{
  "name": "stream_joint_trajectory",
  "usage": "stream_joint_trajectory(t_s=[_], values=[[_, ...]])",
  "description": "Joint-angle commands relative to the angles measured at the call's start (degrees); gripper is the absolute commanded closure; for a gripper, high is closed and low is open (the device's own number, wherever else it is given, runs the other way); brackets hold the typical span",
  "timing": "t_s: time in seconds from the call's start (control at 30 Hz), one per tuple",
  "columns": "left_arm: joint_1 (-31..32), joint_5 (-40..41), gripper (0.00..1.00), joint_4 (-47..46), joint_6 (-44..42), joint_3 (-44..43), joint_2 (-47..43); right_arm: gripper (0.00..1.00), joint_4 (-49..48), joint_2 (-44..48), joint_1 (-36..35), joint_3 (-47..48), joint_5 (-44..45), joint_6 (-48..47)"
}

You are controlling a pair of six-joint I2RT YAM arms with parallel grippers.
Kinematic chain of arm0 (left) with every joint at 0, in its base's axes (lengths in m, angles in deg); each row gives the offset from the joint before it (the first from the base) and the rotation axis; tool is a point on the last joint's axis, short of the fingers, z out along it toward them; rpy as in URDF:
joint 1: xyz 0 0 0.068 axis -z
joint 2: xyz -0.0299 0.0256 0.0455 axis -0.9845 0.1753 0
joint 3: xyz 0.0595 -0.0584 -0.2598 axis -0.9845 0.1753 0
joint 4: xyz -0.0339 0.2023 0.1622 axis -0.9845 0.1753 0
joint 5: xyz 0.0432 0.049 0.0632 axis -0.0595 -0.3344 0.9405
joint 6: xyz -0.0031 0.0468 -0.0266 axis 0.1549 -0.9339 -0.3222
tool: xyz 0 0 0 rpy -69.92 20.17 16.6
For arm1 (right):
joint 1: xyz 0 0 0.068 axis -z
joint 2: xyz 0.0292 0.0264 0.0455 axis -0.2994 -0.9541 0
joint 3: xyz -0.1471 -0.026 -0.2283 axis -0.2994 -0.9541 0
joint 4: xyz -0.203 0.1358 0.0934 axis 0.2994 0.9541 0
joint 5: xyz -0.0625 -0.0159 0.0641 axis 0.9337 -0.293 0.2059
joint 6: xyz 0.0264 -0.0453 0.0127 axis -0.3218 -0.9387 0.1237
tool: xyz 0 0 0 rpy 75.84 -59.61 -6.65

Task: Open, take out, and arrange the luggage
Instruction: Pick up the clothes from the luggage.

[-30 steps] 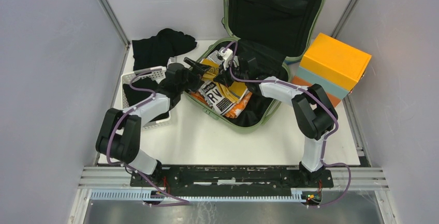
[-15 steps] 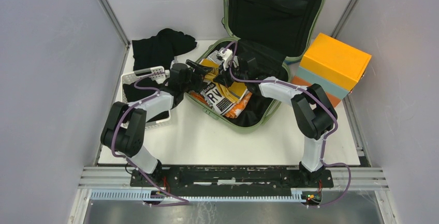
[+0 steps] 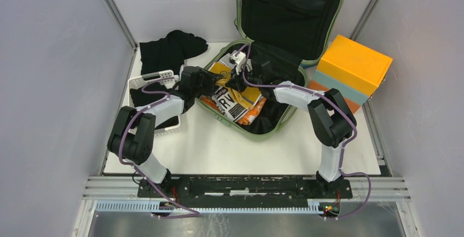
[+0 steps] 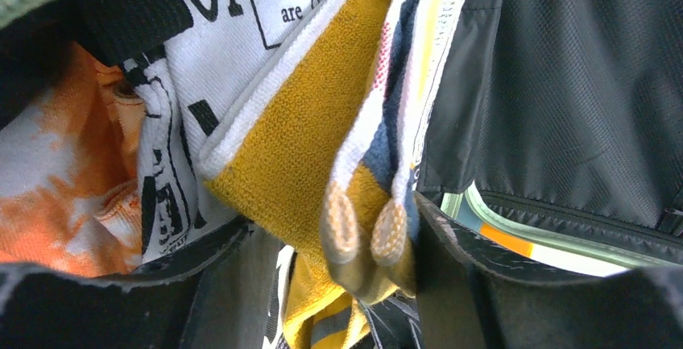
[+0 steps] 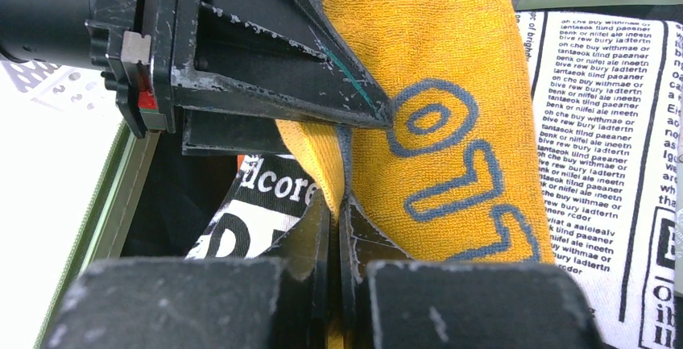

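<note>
Left claw and right claw at a yellow towel in the luggage.
The luggage lies open at the far edge of the worktop, its lid standing up. The right claw is closed, pinching a fold of the towel. The left claw is apart, with the towel's edge between its fingers.

Left hand agape, right hand clamped.
</note>
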Motion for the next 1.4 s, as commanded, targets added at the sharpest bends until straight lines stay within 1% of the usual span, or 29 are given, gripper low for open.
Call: stream_joint_trajectory(t_s=[0.0,0.17,0.27,0.57,0.7,0.73,0.77,0.83,0.97,1.0,1.03,1.1,1.13,1.23,1.37], values=[[-0.48,2.89,0.38,1.97,-1.60,-3.05,-2.49,1.00,-2.26,0.06,0.02,0.62,-1.10,0.07],[-1.36,4.56,0.38,4.83,-3.62,-4.45,-2.25,1.00,-2.13,0.15,0.03,0.67,-1.07,0.00],[-1.69,4.78,0.40,5.53,-4.47,-4.74,-2.07,1.00,-2.03,0.05,0.08,0.57,-1.06,-0.17],[-1.73,4.48,0.55,6.49,-8.25,-6.50,-1.53,0.99,-1.68,-0.53,-0.05,0.44,-1.26,-0.48],[-1.75,4.30,0.61,7.03,-10.11,-7.26,-1.78,0.95,-1.10,-1.07,-0.23,0.85,-1.39,-1.11],[-1.73,4.30,0.65,7.15,-10.61,-7.35,-1.95,0.91,-0.82,-1.16,-0.39,0.89,-1.47,-1.35],[-1.77,4.30,0.69,7.23,-11.11,-7.40,-2.05,0.84,-0.72,-1.19,-0.47,0.95,-1.67,-1.55],[-1.73,4.18,0.79,7.51,-12.51,-7.64,-2.26,0.74,-0.72,-1.13,-0.66,0.79,-2.05,-1.77],[-1.69,3.34,0.96,8.63,-17.84,-8.96,-2.54,0.45,-1.54,1.68,-0.76,-1.66,-4.10,-2.13],[-1.70,3.34,0.98,9.01,-20.62,-9.27,-2.70,0.37,-2.17,3.05,-0.78,-2.97,-4.23,-2.33],[-1.65,3.33,0.98,9.35,-22.75,-9.47,-3.12,0.31,-2.80,4.88,-0.81,-4.82,-4.27,-2.66],[-1.64,3.33,0.98,10.14,-27.73,-9.71,-4.03,0.24,-4.01,8.46,-0.75,-8.22,-3.79,-3.08],[-1.66,3.33,0.98,10.59,-30.71,-9.93,-4.45,0.23,-4.52,10.33,-0.68,-10.07,-3.67,-3.18],[-1.64,1.57,0.98,11.21,-39.30,-9.91,-6.03,0.22,-6.16,14.92,-0.59,-14.92,-3.57,-3.27],[-1.64,1.74,0.98,14.42,-49.46,-11.05,-8.30,0.21,-9.65,19.35,-0.65,-21.80,-2.79,-2.25]])
